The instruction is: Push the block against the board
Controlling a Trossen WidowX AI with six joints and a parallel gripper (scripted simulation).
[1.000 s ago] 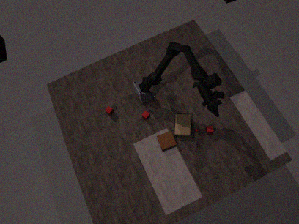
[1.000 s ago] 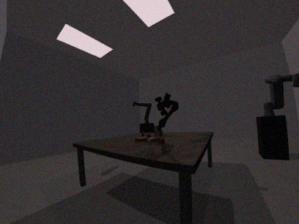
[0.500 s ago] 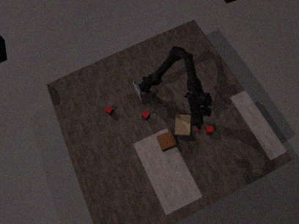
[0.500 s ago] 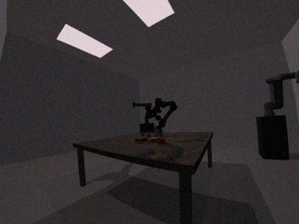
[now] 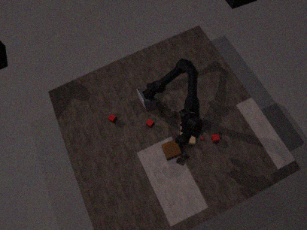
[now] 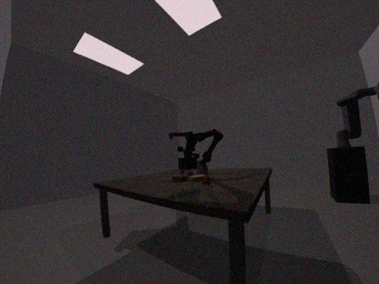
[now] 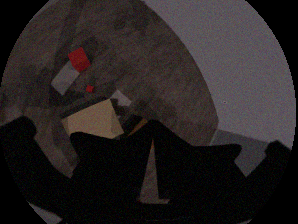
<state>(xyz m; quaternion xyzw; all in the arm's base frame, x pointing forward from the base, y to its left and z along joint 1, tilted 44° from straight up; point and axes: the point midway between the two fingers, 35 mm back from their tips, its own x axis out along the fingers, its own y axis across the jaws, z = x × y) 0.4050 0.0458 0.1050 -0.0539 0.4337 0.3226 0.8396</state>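
On the tabletop point(image 5: 94, 158), your clenched, empty jaws point(image 5: 184, 144) sit low over the pale board point(image 5: 193, 140), mostly hidden beneath the arm, beside the orange square block point(image 5: 171, 149). Whether they touch, you cannot tell; flush contact and retreat likely remain. Count: one block, one board, four red cubes.

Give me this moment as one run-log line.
gripper: shut, empty | position: low over pale board, beside brown block | block-board contact: cannot tell, arm occludes | lifted: nothing visibly | hand withdrawn: no
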